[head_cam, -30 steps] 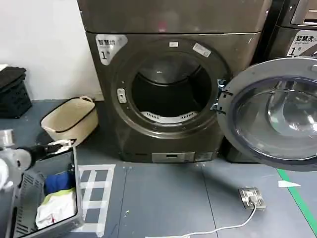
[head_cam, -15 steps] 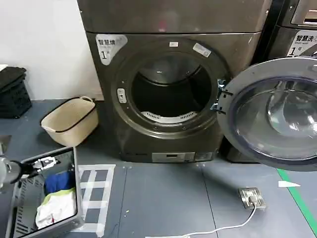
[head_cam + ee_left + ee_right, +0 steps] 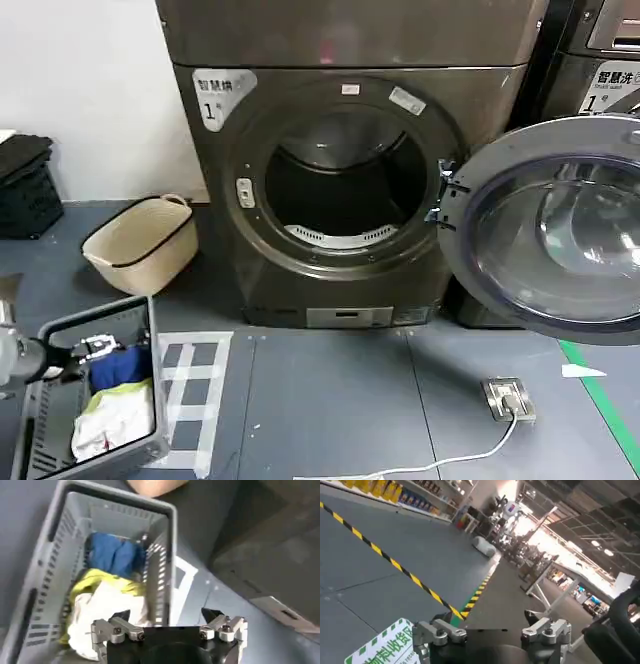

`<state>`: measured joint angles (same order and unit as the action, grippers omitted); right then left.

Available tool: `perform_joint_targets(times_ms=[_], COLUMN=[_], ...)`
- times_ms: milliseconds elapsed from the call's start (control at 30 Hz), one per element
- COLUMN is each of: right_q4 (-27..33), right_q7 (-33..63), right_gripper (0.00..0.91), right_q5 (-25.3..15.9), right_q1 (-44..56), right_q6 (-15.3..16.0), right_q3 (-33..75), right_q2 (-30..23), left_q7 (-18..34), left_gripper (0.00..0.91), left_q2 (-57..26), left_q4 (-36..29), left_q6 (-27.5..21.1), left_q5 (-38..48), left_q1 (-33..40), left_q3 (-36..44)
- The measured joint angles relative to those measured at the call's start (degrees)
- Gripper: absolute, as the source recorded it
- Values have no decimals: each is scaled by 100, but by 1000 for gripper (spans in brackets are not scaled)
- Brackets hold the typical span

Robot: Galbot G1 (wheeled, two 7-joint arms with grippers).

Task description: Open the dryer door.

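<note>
The bronze-grey dryer [image 3: 480, 100] stands ahead, its round drum opening [image 3: 345, 185] uncovered. The dryer door [image 3: 560, 230] hangs swung wide to the right on its hinge, its dark inner side and tinted glass facing me. My left gripper [image 3: 98, 346] is low at the far left, well away from the door and over a grey laundry basket [image 3: 150, 390]. In the left wrist view the left gripper [image 3: 165, 616] is open above the basket's clothes [image 3: 112, 555]. In the right wrist view my right gripper [image 3: 487, 617] is open, empty, and faces a distant hall floor.
A cream tub [image 3: 140, 243] sits left of the dryer, with a black crate [image 3: 25, 185] by the wall. A darker machine [image 3: 590, 70] stands behind the open door. A floor socket with a white cable [image 3: 508, 397] lies at the front right. White tape squares [image 3: 195, 385] mark the floor.
My left gripper has dropped and drawn back toward the lower left, over the grey basket. The dryer door has stayed swung open.
</note>
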<state>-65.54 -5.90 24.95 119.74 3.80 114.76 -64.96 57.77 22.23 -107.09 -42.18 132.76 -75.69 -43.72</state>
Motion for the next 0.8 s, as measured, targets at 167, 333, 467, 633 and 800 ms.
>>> perform_joint_targets(times_ms=[167, 333, 467, 633, 800], right_q4=[14, 27, 15, 8, 21], right_q7=[-27, -43, -65, -69, -72], right_gripper=[907, 907, 907, 907, 907], right_q5=[7, 7, 6, 58, 80], right_q1=[5, 4, 3, 3, 4], right_q6=[-27, -55, -96, -116, -110], right_q3=[0, 0, 0, 0, 0], right_q2=[-18, -32, -48, -57, -54], left_q7=[268, 364, 363, 362, 360], left_gripper=[907, 907, 907, 907, 907], left_q2=[18, 23, 49, 63, 64], left_q4=[84, 223, 254, 283, 335], left_q6=[-1, 0, 0, -1, 0], left_q5=[258, 335, 322, 327, 311], left_q1=[-23, -45, -74, -83, -115], left_q3=[-4, -8, -9, -8, -11])
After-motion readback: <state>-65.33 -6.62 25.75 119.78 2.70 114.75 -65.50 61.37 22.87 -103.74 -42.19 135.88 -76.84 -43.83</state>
